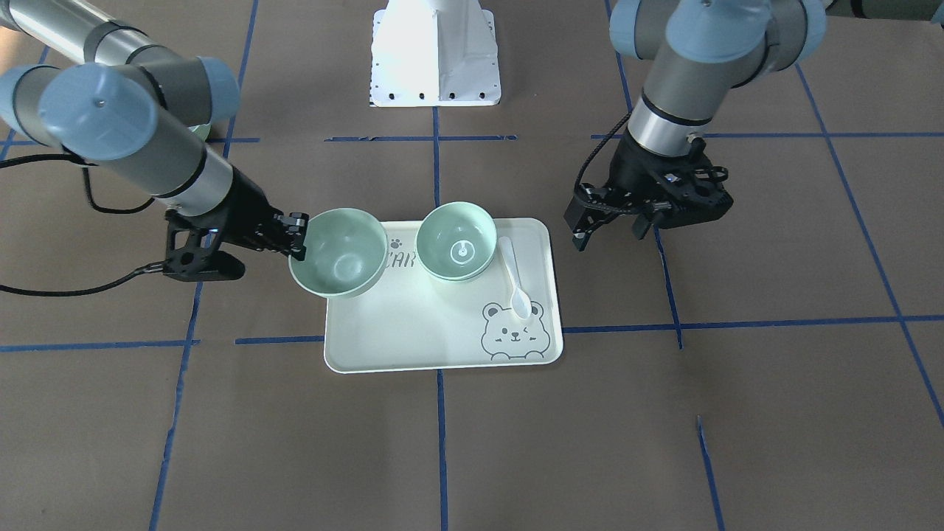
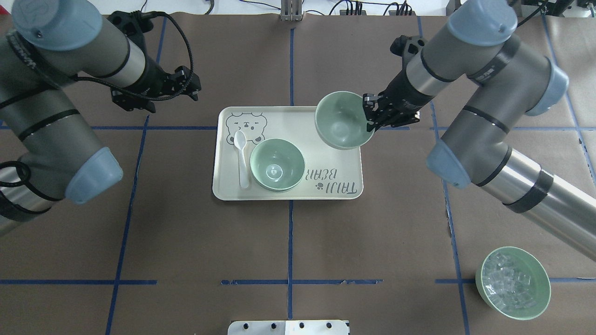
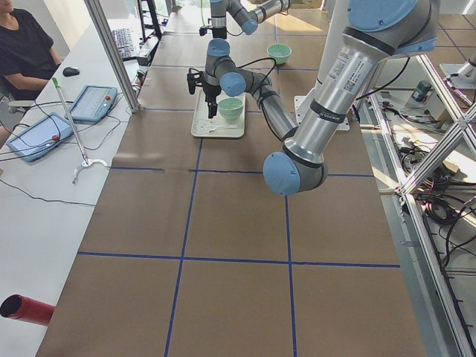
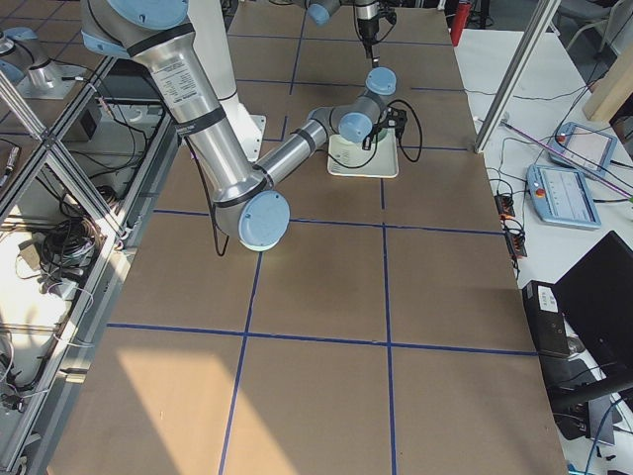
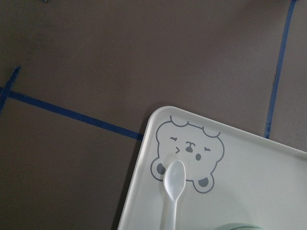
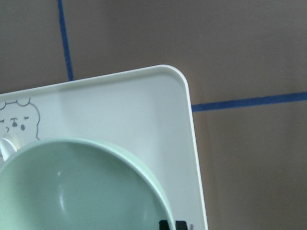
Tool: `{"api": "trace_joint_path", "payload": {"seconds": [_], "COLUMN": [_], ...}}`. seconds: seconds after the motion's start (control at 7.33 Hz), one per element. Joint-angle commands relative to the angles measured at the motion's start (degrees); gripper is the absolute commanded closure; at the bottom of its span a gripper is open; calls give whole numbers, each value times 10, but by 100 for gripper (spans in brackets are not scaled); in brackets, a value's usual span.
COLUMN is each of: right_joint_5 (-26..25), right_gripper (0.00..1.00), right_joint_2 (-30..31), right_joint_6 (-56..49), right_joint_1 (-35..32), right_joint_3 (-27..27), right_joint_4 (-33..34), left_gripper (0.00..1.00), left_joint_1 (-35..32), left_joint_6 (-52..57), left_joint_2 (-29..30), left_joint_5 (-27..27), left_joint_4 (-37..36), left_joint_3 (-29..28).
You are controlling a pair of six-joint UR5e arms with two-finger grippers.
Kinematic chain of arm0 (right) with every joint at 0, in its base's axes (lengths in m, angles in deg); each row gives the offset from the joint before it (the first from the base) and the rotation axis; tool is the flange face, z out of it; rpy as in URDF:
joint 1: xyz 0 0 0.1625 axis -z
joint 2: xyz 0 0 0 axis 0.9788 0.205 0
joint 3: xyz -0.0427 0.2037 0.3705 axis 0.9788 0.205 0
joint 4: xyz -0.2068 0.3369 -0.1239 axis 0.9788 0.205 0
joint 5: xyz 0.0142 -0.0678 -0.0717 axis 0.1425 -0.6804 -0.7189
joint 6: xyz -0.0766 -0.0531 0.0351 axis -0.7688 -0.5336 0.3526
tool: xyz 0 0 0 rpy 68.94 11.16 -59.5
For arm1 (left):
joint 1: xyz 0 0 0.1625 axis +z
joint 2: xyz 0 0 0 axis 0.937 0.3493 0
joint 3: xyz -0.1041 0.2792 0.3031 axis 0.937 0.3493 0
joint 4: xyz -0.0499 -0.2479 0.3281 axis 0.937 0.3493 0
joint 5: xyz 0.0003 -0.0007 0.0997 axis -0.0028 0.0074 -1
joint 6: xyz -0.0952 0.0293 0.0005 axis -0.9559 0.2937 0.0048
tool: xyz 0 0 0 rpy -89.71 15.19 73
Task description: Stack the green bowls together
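My right gripper [image 2: 372, 116] is shut on the rim of one green bowl [image 2: 342, 120] and holds it slightly tilted above the tray's far right corner; in the front view the gripper [image 1: 299, 236] and this bowl [image 1: 339, 252] are at the tray's left. The right wrist view shows the bowl [image 6: 72, 191] over the tray [image 6: 144, 105]. More green bowls [image 2: 277, 165] sit nested on the tray [image 2: 326, 188], apparently two; the nested bowls also show in the front view [image 1: 456, 241]. My left gripper [image 2: 188, 83] is open and empty, off the tray's far left corner.
A white spoon [image 2: 241, 156] lies on the tray beside the nested bowls, near the bear print [image 5: 188, 148]. A green bowl of clear cubes [image 2: 513, 283] stands at the near right of the table. The robot's white base [image 1: 435, 55] is on the near side of the tray.
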Motion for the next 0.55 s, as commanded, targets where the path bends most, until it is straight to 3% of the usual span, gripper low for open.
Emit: {"api": "trace_joint_path", "payload": {"seconds": [0.0, 0.14, 0.41], "right_joint_5": [-60, -96, -121], "right_gripper": [100, 100, 100], "right_joint_2": [-33, -36, -43], "right_joint_6": [58, 59, 60], "right_joint_1": [79, 104, 131], "right_joint_3": [-1, 2, 8], "right_joint_4": [0, 0, 1], "left_gripper": [0, 0, 0], "left_joint_1": [-69, -87, -107], "left_joint_6": [93, 131, 163], "left_joint_2": [-28, -42, -51], "left_joint_5": [45, 48, 49], "left_joint_4": [0, -1, -1], "left_joint_3": [4, 2, -5]}}
